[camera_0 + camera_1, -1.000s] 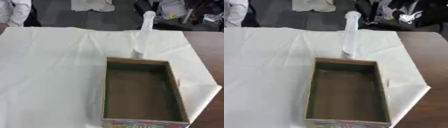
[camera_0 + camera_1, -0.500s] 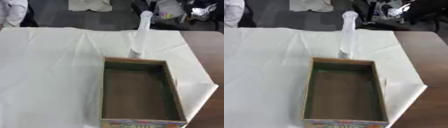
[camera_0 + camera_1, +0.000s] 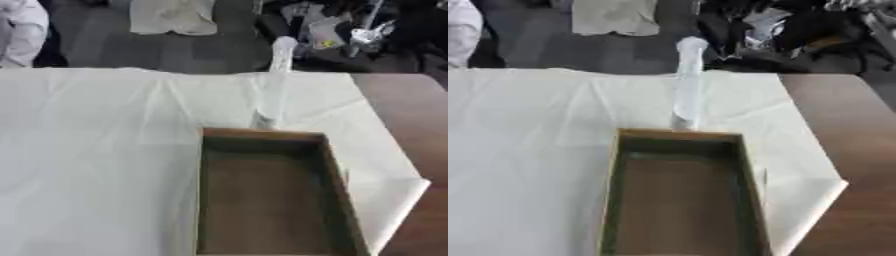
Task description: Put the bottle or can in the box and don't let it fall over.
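A tall, slim clear bottle (image 3: 686, 82) with a white cap stands upright on the white cloth (image 3: 96, 150), just beyond the far edge of the box. The open cardboard box (image 3: 267, 192) has brown walls and a dark inside with nothing in it. It lies lengthwise at the near middle-right of the table. My right hand shows near the top right of the left eye view; my left hand shows in neither view.
The cloth's right corner (image 3: 411, 187) is folded over on the bare brown tabletop (image 3: 411, 115). Beyond the table's far edge lie a pale cloth on the floor (image 3: 171, 15) and dark clutter (image 3: 350, 30). A person's white sleeve (image 3: 19, 30) shows at the far left.
The whole picture has shifted down and a little sideways, so the camera has moved. The bottle and the box keep their places relative to each other.
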